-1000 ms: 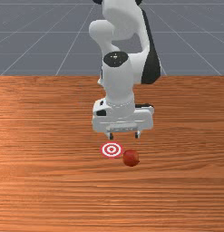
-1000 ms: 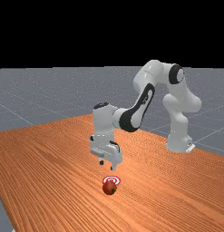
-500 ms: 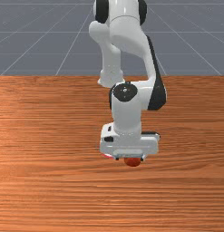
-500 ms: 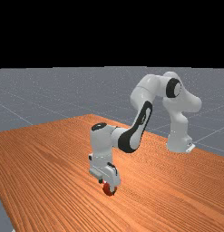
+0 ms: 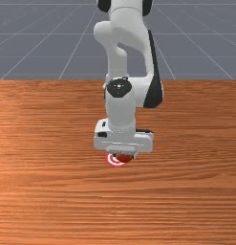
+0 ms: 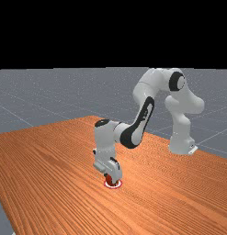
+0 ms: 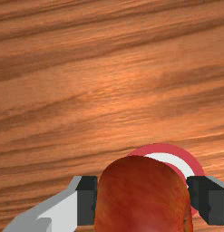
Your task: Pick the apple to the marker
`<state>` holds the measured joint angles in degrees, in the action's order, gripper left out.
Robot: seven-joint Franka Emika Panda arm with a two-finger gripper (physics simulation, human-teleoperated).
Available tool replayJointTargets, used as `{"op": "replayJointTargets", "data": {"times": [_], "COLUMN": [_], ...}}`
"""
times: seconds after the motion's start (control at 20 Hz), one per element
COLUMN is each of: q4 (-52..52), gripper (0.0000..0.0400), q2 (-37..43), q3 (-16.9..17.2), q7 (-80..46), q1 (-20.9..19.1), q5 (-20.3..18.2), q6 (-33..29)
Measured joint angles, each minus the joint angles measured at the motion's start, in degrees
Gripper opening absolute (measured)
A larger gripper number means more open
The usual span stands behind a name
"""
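Apple (image 7: 140, 195): in the gripper (image 5: 124, 156), a finger touching it on either side.
Fingers: parted by the apple's width, closed on it.
Marker (image 7: 174, 161): red and white rings, flat on the wood below the hand, partly hidden by the apple; can't tell if they touch.
Table (image 5: 52, 191): orange-brown, dark streaky grain, spreading all round beneath the hand; paler sheen near it.
Floor (image 5: 200, 43): grey, pale grid lines, past the table edge, well apart from the hand.
Backdrop (image 6: 110, 32): black, beyond the floor.
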<state>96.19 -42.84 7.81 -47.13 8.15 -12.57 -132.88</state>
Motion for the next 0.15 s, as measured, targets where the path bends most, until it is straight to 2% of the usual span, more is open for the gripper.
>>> {"op": "replayJointTargets", "data": {"times": [0.15], "q4": [4.11], "gripper": [0.029], "q2": [0.68], "q3": [1.43], "q7": [-0.13], "q1": [-0.75], "q5": [0.3], "q6": [-2.08]}}
